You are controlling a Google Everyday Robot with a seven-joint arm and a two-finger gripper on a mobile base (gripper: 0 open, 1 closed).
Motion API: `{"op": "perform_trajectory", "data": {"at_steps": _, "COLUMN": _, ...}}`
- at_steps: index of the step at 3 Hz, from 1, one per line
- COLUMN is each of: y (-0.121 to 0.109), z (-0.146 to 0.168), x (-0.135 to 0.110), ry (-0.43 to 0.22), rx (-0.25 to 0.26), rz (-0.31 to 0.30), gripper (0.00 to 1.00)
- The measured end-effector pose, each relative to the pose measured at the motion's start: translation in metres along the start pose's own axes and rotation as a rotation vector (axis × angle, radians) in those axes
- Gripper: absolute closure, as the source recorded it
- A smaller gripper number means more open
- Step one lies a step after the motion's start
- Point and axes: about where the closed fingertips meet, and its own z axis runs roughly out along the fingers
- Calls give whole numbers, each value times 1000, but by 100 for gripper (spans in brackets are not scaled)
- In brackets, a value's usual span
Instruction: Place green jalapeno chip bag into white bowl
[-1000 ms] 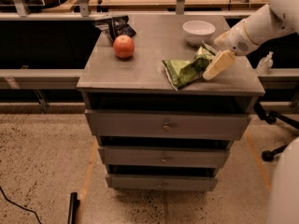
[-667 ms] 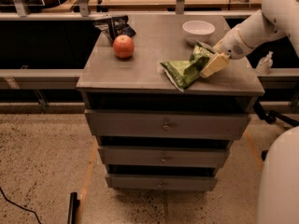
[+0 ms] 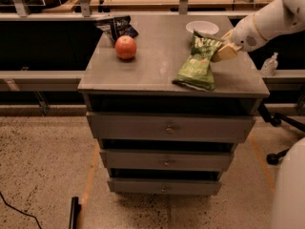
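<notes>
The gripper (image 3: 222, 51) is pinching the bag (image 3: 198, 65) by its top edge, clamped tight on it. The bag's lower end is resting on the cabinet (image 3: 152, 68), bowl (image 3: 202, 27) sitting just behind

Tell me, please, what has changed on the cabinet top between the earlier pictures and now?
The tool, holding the green jalapeno chip bag by its right edge, has risen and pulled the bag up. The bag lay flat before; now its upper end stands tilted just in front of the white bowl, while its lower end seems to rest on the cabinet top. The apple, the dark bag and the bowl stayed put.
</notes>
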Motion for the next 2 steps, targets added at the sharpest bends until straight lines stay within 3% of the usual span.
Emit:
{"op": "perform_trajectory", "data": {"at_steps": 1, "y": -12, "z": -73, "x": -33, "ry": -121, "rx": 154, "rz": 1, "gripper": 100}}
{"op": "perform_trajectory", "data": {"at_steps": 2, "y": -10, "z": -62, "x": -31, "ry": -112, "rx": 134, "rz": 0, "gripper": 100}}
